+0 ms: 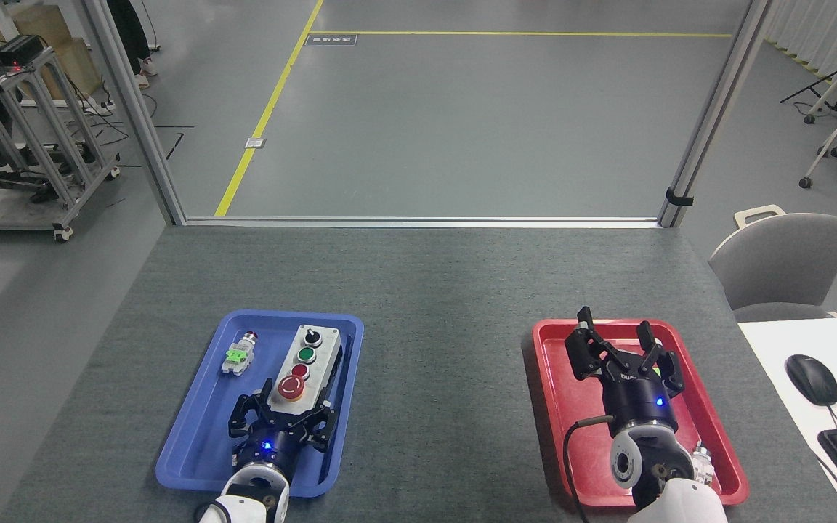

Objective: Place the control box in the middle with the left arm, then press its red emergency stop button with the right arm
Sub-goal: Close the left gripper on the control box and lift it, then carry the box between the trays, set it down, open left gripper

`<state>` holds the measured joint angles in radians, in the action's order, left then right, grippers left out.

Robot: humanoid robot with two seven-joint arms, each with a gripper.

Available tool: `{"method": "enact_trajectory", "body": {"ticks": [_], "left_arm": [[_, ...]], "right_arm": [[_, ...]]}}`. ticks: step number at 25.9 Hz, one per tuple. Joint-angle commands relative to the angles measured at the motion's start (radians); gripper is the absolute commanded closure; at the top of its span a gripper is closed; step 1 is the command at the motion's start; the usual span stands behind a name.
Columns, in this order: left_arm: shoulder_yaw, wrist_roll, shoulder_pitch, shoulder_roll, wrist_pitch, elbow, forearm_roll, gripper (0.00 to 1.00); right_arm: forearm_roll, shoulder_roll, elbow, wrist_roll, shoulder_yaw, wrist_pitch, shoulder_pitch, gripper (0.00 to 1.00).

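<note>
Desk (433, 305): dark grey, speckled felt top, its middle strip bare between two trays.
Blue tray (193, 436): on the left side of the desk, near edge towards the robot.
Red tray (556, 407): on the right side, well apart from the blue one.
Control box (304, 370): light grey with a black base, lying lengthwise in the right half of the blue tray; black knob at the far end, then a green button, a small red button, and nearest the red emergency stop button (290, 387).
Left claw (284, 415): spread wide over the near end of the control box, fingers on either side of it; whether they touch the box I cannot tell.
Right claw (620, 350): fingers wide apart and holding nothing, poised over the red tray.
Silver part (237, 354): small, with a green label, in the far left of the blue tray, apart from the box.
</note>
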<state>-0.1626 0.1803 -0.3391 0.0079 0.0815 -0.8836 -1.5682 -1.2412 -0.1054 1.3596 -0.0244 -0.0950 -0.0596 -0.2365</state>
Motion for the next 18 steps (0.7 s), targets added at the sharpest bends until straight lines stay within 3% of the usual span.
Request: {"method": "enact_trajectory", "body": {"ticks": [1, 2, 3, 5, 10, 18], "left_arm": [[0.0, -0.001, -0.009, 0.007, -0.014, 0.021, 0.0, 0.29], [-0.002, -0.001, -0.009, 0.007, -0.02, 0.021, 0.0, 0.39], [-0.002, -0.001, -0.008, 0.007, -0.026, 0.02, 0.0, 0.56], [0.0, -0.002, 0.0, 0.009, -0.048, 0.011, 0.005, 1.0], [0.006, -0.001, -0.008, 0.009, -0.057, -0.008, 0.016, 1.0], [-0.002, -0.001, 0.023, 0.015, -0.069, -0.267, 0.094, 1.0]], "right_arm": [[0.0, 0.001, -0.001, 0.0, 0.0, -0.002, 0.0, 0.0], [0.0, 0.0, -0.001, 0.0, 0.0, 0.0, -0.001, 0.0], [0.0, 0.001, -0.001, 0.0, 0.0, -0.002, -0.001, 0.0], [0.0, 0.001, -0.001, 0.0, -0.002, 0.0, -0.001, 0.0], [-0.001, 0.0, 0.001, 0.0, 0.0, 0.0, -0.001, 0.0], [-0.001, -0.002, -0.001, 0.0, 0.0, -0.002, -0.001, 0.0]]}}
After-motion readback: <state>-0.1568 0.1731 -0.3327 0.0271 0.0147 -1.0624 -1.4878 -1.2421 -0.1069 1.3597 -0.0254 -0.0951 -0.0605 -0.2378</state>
